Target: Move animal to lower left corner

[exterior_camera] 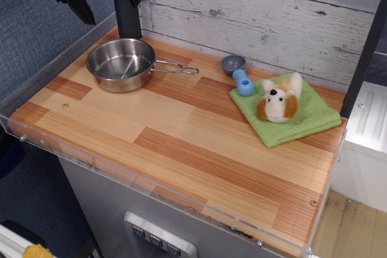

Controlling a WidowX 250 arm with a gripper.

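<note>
The animal (278,102), a small fluffy plush with a white face, orange-brown patches and floppy ears, lies on a green cloth (302,116) at the right side of the striped wood tabletop. The lower left corner (27,119) of the tabletop, edged by a clear acrylic rim with a small screw (65,105) nearby, holds nothing. My black gripper (106,1) hangs at the far left back, above and behind the steel pan (121,64), far from the animal. Its jaws stand apart and hold nothing.
A small grey bowl (233,63) and a blue plastic piece (243,83) sit just behind the cloth. The pan's handle (175,69) points right. A whitewashed plank wall (260,16) backs the table. A dark post (366,46) stands at the right.
</note>
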